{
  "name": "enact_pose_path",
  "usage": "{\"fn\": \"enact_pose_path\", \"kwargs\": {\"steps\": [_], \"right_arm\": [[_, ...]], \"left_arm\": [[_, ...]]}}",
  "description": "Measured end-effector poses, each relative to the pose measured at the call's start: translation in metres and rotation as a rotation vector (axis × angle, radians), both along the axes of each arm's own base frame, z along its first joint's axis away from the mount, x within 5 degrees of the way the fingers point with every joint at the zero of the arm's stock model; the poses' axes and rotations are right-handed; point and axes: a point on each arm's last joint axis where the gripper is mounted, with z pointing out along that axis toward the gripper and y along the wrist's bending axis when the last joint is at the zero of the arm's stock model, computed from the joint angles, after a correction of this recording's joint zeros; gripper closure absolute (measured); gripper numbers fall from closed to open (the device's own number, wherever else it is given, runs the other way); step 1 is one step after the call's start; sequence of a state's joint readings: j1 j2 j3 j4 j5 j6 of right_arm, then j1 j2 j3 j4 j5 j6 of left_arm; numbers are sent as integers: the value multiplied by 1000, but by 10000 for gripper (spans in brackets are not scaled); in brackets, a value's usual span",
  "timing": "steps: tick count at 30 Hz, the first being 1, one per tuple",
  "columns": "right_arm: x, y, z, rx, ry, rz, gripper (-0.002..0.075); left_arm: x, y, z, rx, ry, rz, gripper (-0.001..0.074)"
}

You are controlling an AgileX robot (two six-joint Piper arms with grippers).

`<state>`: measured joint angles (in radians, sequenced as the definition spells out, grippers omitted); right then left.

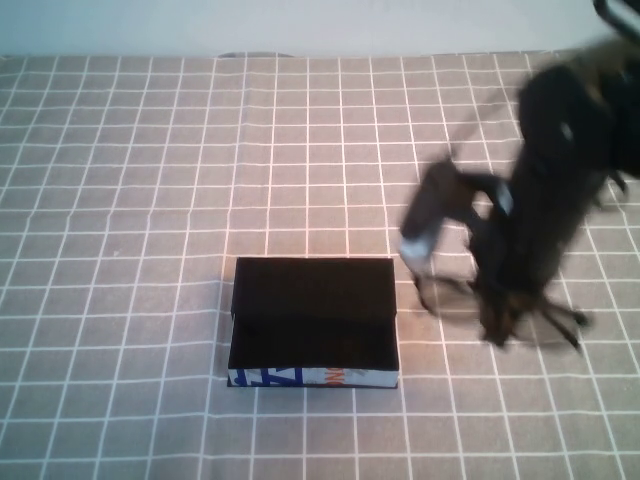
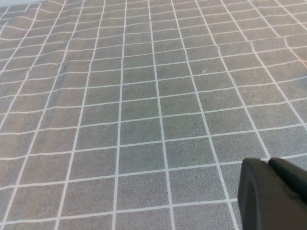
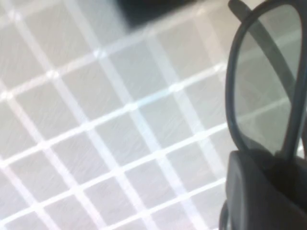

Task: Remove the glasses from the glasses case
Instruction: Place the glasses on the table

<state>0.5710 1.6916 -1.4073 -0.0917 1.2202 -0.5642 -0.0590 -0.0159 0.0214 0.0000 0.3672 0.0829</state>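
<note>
fingers of the right gripper point(image 1: 500, 325) are closing on the glasses point(image 1: 455, 295), and they're hanging just to the right of the glasses case point(image 1: 313, 322), low over the table point(image 1: 150, 200) and already clear of the box. in the right wrist view one lens and its dark rim point(image 3: 261, 91) are sitting right against a finger point(image 3: 261, 191), so the clamp looks to be on the frame near the lens. the case is sitting open, black inside, printed front edge facing the robot, and nothing is showing in it.

these glasses are looking light and thin, stiff at the rim but springy along the arms, and the lenses will be scratching or smearing easily, so the frame edge or bridge is the place to be holding, gently, never the lens face.

over on the other side, the left gripper point(image 2: 273, 194) is showing only a dark corner above bare checked cloth, away from the case, and whether its fingers are apart or together i cannot tell
</note>
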Motion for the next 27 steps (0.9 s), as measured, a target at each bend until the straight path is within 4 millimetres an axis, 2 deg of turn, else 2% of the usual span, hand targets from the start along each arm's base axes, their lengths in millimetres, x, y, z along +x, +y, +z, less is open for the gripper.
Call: {"fn": "enact_pose_path", "kwargs": {"steps": [5,8,22,25,27], "right_arm": [[-7,-29,-45,1,105,-73,662],[-8,-37,-62,28,115,-108,662],[9,-44,-89,76,139,-171,660],[12,-46,-94,79,136,-183,632],[15,-47,-96,80,133,-189,582]], "left_arm": [[0,0,0,0,0,0,739],[0,0,0,0,0,0,739],[0,0,0,0,0,0,739],[0,0,0,0,0,0,739],[0,0,0,0,0,0,739]]}}
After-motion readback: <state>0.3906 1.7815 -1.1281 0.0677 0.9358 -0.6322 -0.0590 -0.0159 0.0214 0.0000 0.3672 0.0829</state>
